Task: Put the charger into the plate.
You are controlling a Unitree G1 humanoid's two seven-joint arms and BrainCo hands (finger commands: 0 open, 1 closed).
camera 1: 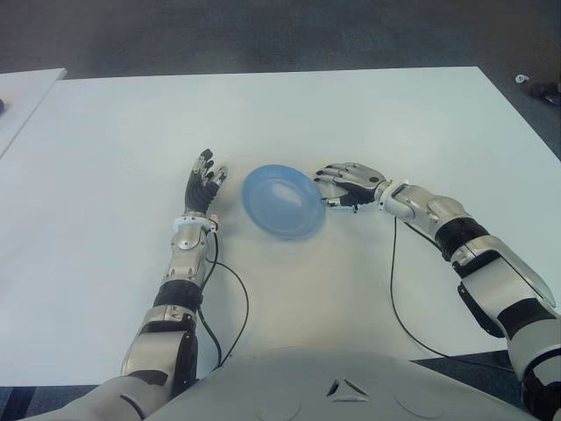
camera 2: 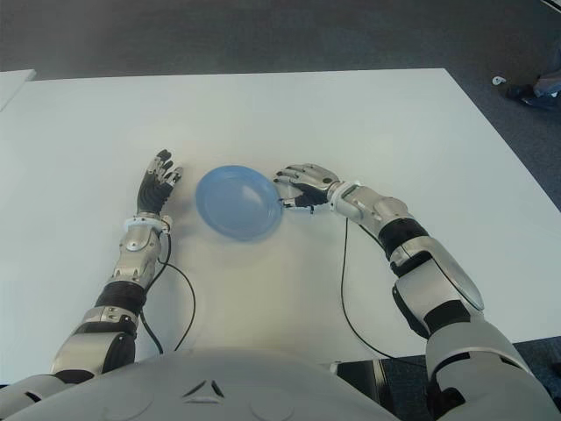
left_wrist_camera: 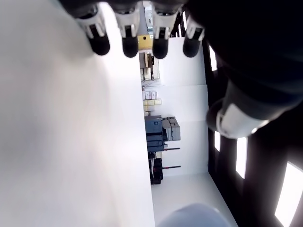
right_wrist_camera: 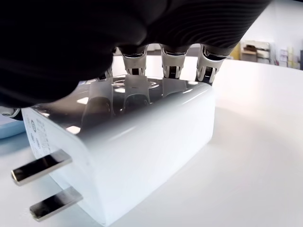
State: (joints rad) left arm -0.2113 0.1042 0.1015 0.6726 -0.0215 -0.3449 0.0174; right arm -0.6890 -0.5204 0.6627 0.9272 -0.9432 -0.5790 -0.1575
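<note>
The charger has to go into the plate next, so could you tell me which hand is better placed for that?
The right hand: its fingers are already open around the white charger beside the blue plate. The left hand is open on the plate's other side.

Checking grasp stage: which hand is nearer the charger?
Right. The right hand sits over the white charger, fingers spread open behind it, beside the blue plate. The left hand shows open on the plate's far side.

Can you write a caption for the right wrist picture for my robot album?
The robot's right hand is open over a white charger on the white table, its two metal prongs sticking out.
</note>
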